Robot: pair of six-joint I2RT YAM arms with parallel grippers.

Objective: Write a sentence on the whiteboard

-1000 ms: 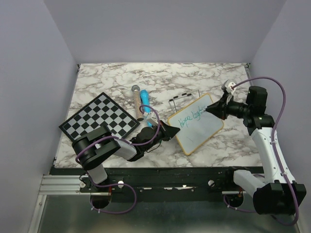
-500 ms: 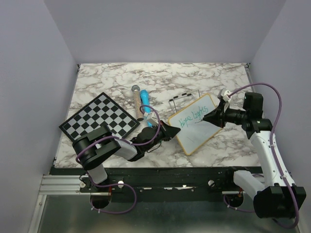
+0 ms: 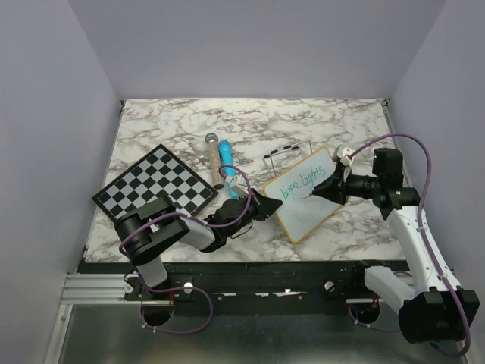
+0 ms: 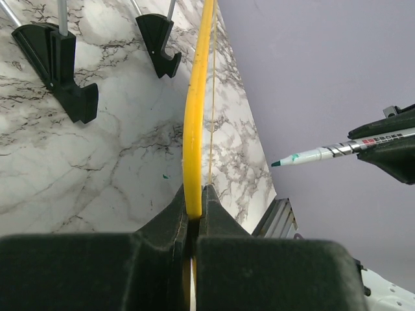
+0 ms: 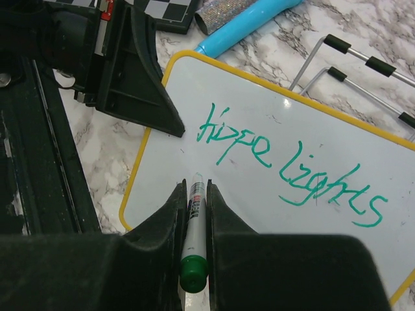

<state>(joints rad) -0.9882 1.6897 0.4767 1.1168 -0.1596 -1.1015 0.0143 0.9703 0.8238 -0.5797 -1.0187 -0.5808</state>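
Observation:
The whiteboard (image 3: 314,203) stands tilted on the marble table, its yellowish frame edge (image 4: 193,129) clamped in my left gripper (image 4: 195,202), which is shut on its lower left side (image 3: 267,206). The sentence (image 5: 292,170) reads "Hope lights" in green, in one line (image 3: 303,182). My right gripper (image 5: 196,189) is shut on a green marker (image 5: 194,227). Its tip points at the blank white below "Hope" and, in the left wrist view, the marker (image 4: 324,153) stands a little off the board. From above, the right gripper (image 3: 324,189) hangs over the board's middle.
A chessboard (image 3: 155,188) lies at the left. A blue microphone (image 3: 226,155) and a glittery one (image 3: 211,142) lie to the left of the board. A wire stand with black feet (image 3: 284,152) is just behind it, its black feet (image 4: 72,84) close to the frame.
My right gripper has moved left and down with the marker, from the board's upper right corner to below the written line. The left arm and board have not moved.

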